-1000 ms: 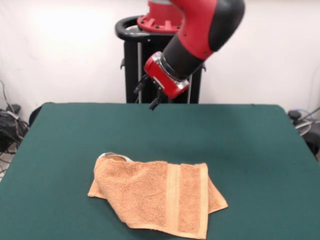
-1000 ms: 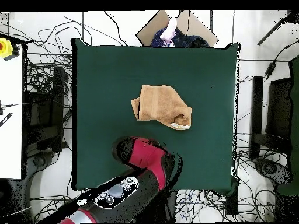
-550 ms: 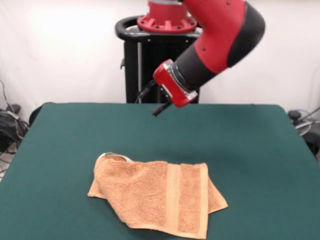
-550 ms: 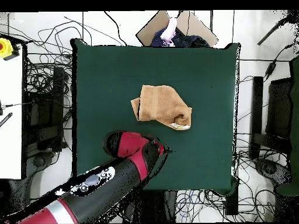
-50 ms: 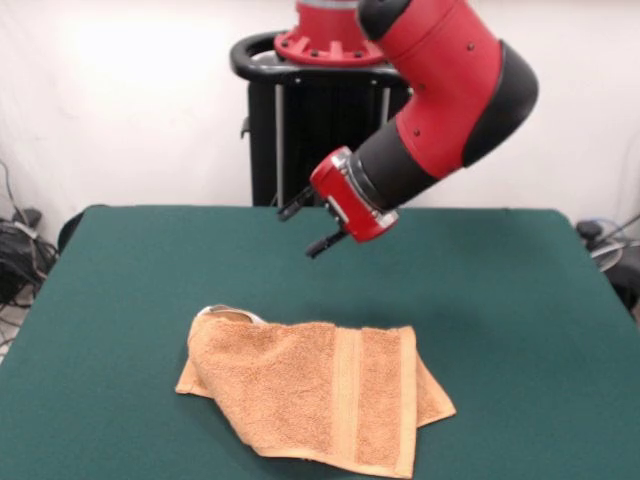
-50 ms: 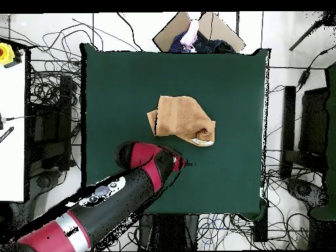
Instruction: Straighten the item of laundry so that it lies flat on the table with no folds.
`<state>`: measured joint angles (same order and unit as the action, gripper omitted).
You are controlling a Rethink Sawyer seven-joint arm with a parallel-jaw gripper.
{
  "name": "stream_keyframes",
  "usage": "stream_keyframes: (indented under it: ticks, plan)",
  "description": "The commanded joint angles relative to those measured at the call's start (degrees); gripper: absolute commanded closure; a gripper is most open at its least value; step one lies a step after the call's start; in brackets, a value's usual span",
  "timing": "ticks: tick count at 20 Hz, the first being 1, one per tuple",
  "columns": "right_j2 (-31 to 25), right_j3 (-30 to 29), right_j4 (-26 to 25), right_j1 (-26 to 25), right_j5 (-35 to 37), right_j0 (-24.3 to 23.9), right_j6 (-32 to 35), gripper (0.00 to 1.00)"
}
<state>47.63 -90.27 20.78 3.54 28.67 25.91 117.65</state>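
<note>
Towel [image 5: 318,392] on table [image 5: 520,300], toward near edge in front view, partly folded over itself. Gripper [image 5: 308,226] above table, behind towel, well apart, not touching. Overhead view: gripper [image 6: 184,164] just below towel [image 6: 182,119].

Hand [image 5: 307,228] lower, nearer the towel [image 5: 315,394].

A plain white wall [image 5: 130,100] stands behind the gripper [image 5: 308,226], brightly lit to one side of it. In the overhead view, pale floor [image 6: 279,33] well away from the gripper is strewn with black cables [image 6: 46,85]. A cardboard box [image 6: 197,29] lies far off, and a white tabletop [image 6: 12,131] lies off to one side.
</note>
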Motion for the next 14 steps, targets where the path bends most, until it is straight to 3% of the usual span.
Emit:
stream_keyframes:
  ticks: [1,7,14]
  plan:
    - [-19.68,-0.70,3.92,7.37,-15.25,-7.30,7.69,0.00]
    - [-31.85,-5.36,-1.88,15.06,-23.90,-15.52,5.05,0.00]
    - [-33.25,-6.79,-5.44,17.39,-23.88,-16.53,5.65,0.00]
